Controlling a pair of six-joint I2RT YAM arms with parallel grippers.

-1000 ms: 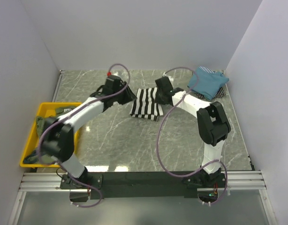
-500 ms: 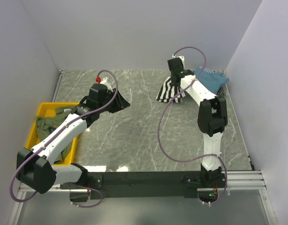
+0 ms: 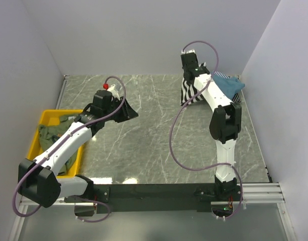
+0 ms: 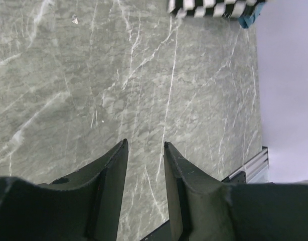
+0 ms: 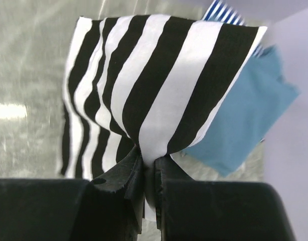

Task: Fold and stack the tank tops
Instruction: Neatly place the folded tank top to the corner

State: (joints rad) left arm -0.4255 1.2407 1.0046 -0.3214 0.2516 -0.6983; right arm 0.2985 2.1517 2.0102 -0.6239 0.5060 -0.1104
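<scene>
My right gripper (image 3: 190,76) is shut on the black-and-white striped tank top (image 3: 187,94) and holds it up so it hangs at the back right. In the right wrist view the cloth (image 5: 159,75) is pinched between the jaws of that gripper (image 5: 149,163). The teal-blue top (image 3: 228,86) lies folded in the back right corner, beside and behind the striped one (image 5: 249,115). A pinstriped top (image 5: 221,11) peeks out under it. The olive-green top (image 3: 51,135) lies in the bin. My left gripper (image 3: 128,111) (image 4: 145,145) is open and empty above bare table.
A yellow plastic bin (image 3: 31,153) stands at the table's left edge. White walls close in the back, left and right. The grey marble table (image 3: 144,145) carries the cloth pile only at the back right. The metal rail with the arm bases runs along the front.
My right gripper has lifted the striped top off the middle of the table and carried it to the back right. My left gripper has drawn back to the left, empty.
</scene>
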